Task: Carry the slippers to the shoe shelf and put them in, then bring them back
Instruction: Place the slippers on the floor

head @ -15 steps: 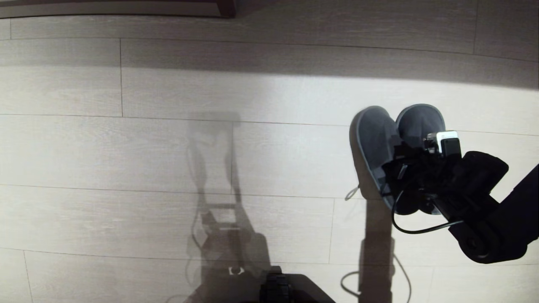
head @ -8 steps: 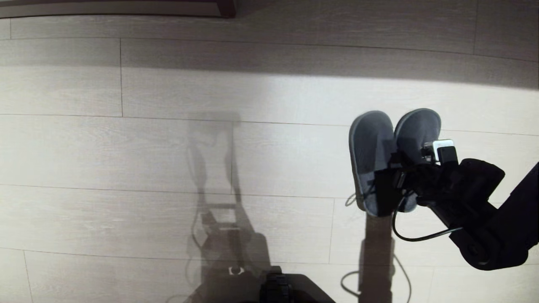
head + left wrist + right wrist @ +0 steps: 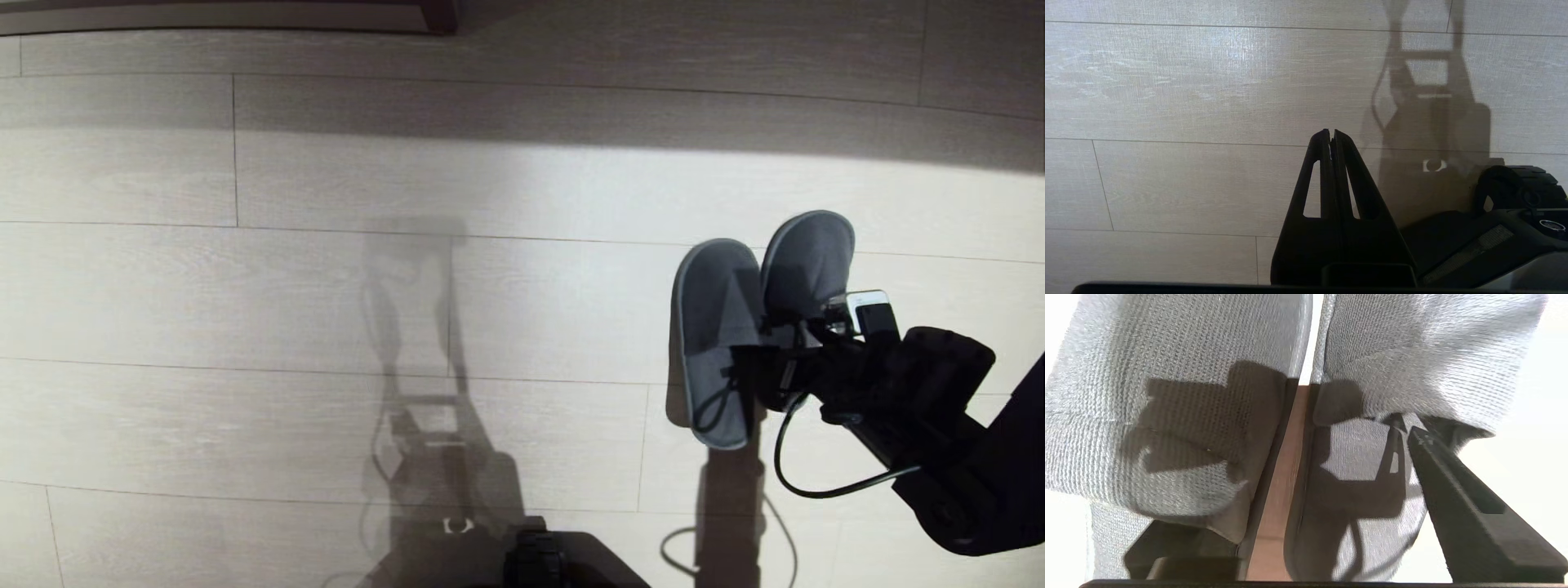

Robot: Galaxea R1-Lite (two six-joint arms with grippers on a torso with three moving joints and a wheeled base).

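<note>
The two blue-grey slippers are side by side at the right, the left slipper (image 3: 714, 327) a little nearer than the right slipper (image 3: 810, 253) and just off the pale wood floor. My right gripper (image 3: 763, 371) hangs over their near ends, open. In the right wrist view the slippers (image 3: 1167, 396) fill the picture with a strip of floor between them. One dark finger (image 3: 1453, 490) stands beside the right slipper (image 3: 1412, 355) and the other shows low at the left slipper's edge, caught under its upper. The shoe shelf is out of view. My left gripper (image 3: 1331, 132) is shut over bare floor.
A dark furniture edge (image 3: 229, 16) runs along the far side of the floor. My black base (image 3: 563, 559) shows at the bottom middle. A black cable (image 3: 816, 486) loops under the right wrist. Shadow covers the far planks.
The right gripper's jaws have opened and let go of the right slipper. The left slipper has come towards me, a little off the floor. The right wrist has drawn back slightly.
</note>
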